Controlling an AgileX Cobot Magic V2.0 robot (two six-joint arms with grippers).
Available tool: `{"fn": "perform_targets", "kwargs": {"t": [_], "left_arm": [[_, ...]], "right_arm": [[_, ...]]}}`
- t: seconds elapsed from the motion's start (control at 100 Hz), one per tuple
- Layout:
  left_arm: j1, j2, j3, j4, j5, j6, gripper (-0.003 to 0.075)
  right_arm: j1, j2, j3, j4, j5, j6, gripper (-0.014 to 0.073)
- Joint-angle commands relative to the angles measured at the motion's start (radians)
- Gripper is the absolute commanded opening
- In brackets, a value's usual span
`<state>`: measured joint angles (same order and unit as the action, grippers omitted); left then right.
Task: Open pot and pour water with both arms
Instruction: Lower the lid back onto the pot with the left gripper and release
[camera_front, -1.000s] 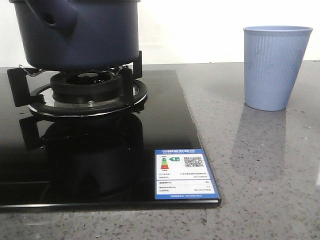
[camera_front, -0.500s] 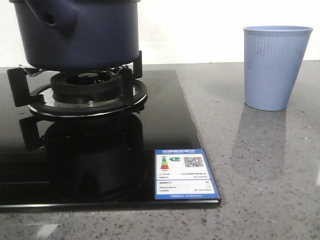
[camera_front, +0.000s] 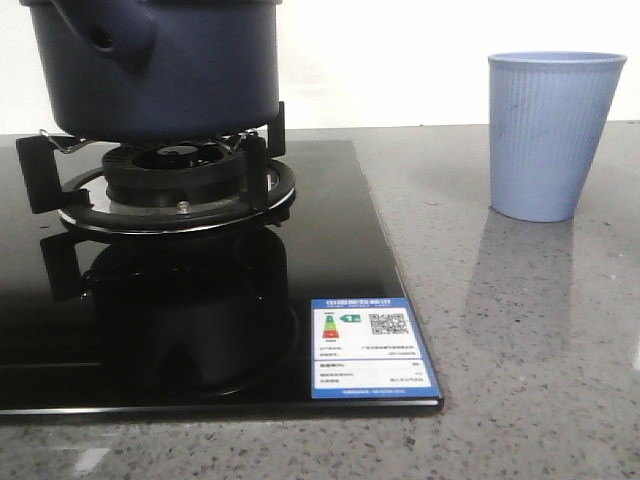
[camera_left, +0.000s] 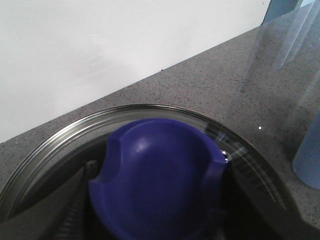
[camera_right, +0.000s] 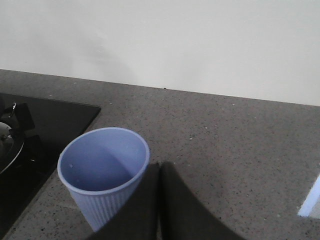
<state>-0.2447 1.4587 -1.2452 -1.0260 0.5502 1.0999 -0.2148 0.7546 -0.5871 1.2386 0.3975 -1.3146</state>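
Note:
The dark navy pot (camera_front: 160, 70) sits on the burner grate (camera_front: 170, 185) at the far left of the front view; its top is cut off there. In the left wrist view I look down at its glass lid (camera_left: 235, 145) and the lid's blue knob (camera_left: 160, 180), which fills the space between my left jaws. A dark ribbed finger (camera_left: 72, 212) stands close on each side of the knob; contact is unclear. My right gripper (camera_right: 160, 172) is shut and empty, hovering beside the light blue ribbed cup (camera_right: 102, 165). Neither gripper shows in the front view.
The black glass hob (camera_front: 330, 260) with a label sticker (camera_front: 367, 362) lies on the grey speckled counter (camera_front: 520, 340). The cup (camera_front: 552, 135) stands upright and empty at the far right. A white wall runs behind.

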Motion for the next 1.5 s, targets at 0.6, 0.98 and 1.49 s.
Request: {"fn": "perform_targets", "kwargs": {"t": [0.6, 0.98, 1.49], "left_arm": [[-0.001, -0.063, -0.040, 0.040, 0.017, 0.000, 0.0417], [-0.001, -0.063, -0.040, 0.053, 0.017, 0.000, 0.0417], [-0.001, -0.063, -0.040, 0.045, 0.021, 0.000, 0.0604]], "right_arm": [[-0.003, -0.007, -0.026, 0.032, 0.015, -0.003, -0.0074], [-0.003, -0.007, -0.026, 0.032, 0.015, -0.003, -0.0074], [-0.003, -0.007, -0.026, 0.032, 0.015, -0.003, -0.0074]]}}
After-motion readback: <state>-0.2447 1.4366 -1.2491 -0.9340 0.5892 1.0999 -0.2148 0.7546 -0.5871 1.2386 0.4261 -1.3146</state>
